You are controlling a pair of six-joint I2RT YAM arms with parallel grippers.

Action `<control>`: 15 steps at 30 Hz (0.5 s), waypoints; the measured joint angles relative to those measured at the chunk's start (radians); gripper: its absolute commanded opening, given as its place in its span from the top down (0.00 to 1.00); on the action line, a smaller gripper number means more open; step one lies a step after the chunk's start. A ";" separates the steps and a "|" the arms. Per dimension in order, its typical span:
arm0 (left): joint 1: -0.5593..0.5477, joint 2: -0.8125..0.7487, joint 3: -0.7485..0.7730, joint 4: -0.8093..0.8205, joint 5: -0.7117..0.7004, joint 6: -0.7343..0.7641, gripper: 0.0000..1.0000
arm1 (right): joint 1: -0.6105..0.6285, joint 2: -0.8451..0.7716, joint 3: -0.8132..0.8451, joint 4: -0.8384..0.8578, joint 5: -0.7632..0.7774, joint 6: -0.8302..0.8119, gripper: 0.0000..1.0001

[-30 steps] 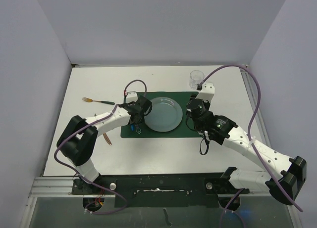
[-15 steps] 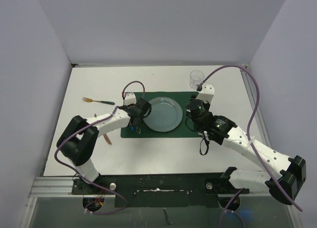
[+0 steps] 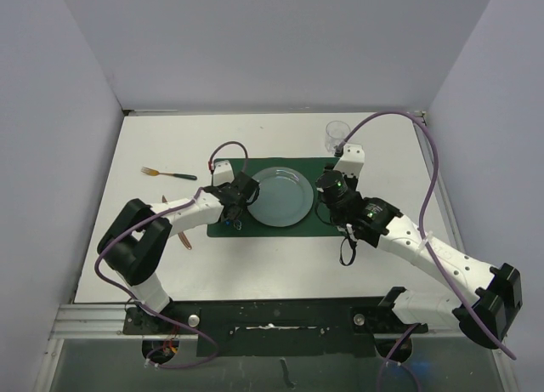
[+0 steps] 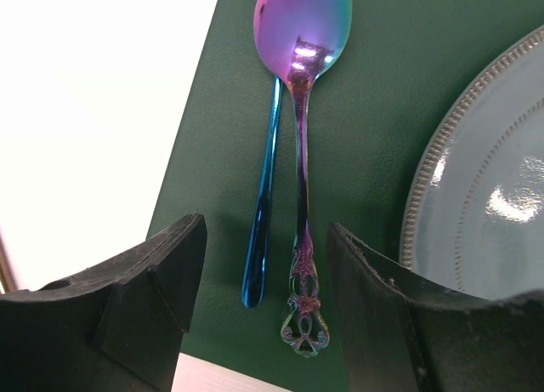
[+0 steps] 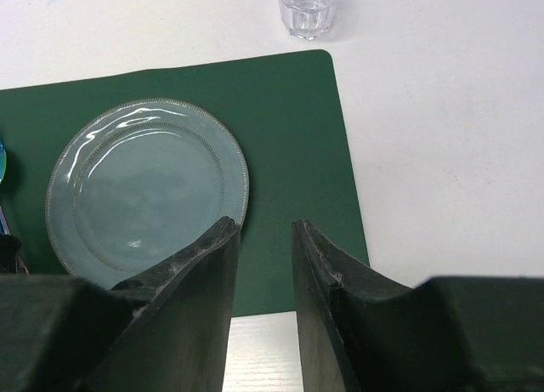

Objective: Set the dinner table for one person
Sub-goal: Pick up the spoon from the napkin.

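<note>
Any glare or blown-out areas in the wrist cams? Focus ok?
Left wrist: dinner table beside the placemat is blown out white, spoon bowl carries a hot highlight, near fingers soft. Right wrist: streaky reflections on the plate, otherwise well exposed. Top external: even light, no hard shadows.

worktop (image 3: 280,264): large flat matte white rectangle, level, takes up the middle of the top view. metal rail (image 3: 93,320) runs along its 6 o'clock edge, another up the 3 o'clock side. walls (image 3: 51,137) box it in at 9, 12 and 3 o'clock.
</note>
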State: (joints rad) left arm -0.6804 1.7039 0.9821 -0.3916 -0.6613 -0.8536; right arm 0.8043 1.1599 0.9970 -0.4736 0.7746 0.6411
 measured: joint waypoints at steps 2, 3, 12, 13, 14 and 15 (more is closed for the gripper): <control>-0.001 0.000 0.000 0.011 0.001 0.000 0.44 | 0.000 0.000 0.000 0.000 0.000 0.000 0.68; -0.002 0.000 0.000 0.017 0.001 0.000 0.44 | -0.001 0.002 0.000 0.000 0.000 0.000 0.68; -0.006 0.000 -0.011 0.079 0.007 0.001 0.45 | -0.006 0.014 0.000 0.000 0.000 0.000 0.68; -0.006 0.000 -0.015 0.084 0.008 0.001 0.46 | -0.006 0.015 0.000 0.000 0.000 0.000 0.68; -0.006 0.000 -0.021 0.090 0.008 0.001 0.46 | -0.006 0.016 0.000 0.000 0.000 0.000 0.67; -0.006 0.000 -0.024 0.093 0.008 0.001 0.47 | -0.006 0.016 0.000 0.000 0.000 0.000 0.67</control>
State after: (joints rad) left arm -0.6865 1.7039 0.9577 -0.2989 -0.6529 -0.8528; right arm 0.7979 1.1759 0.9970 -0.4736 0.7746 0.6411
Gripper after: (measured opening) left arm 0.547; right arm 0.324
